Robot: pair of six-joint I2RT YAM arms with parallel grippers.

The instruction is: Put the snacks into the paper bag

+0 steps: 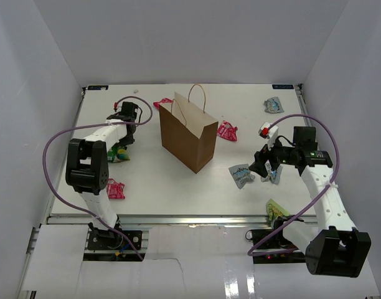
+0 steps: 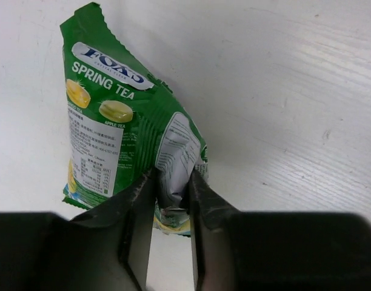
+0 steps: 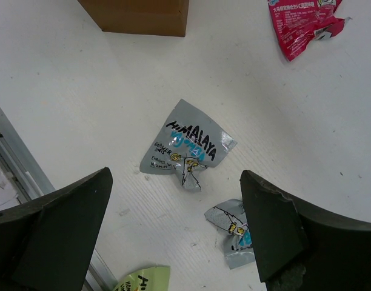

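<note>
Left hand [image 2: 172,185] grips green "Spring Tea" packet [image 2: 113,115]; silver "Himalaya" packet [image 3: 188,148] loose.

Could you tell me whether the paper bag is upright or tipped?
Upright: the paper bag stands on its base, with its mouth facing up.

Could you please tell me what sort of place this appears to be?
Likely a robotics lab test cell: a white table boxed in by plain white walls, two arms bolted at its near edge, a paper bag and scattered snacks.
</note>
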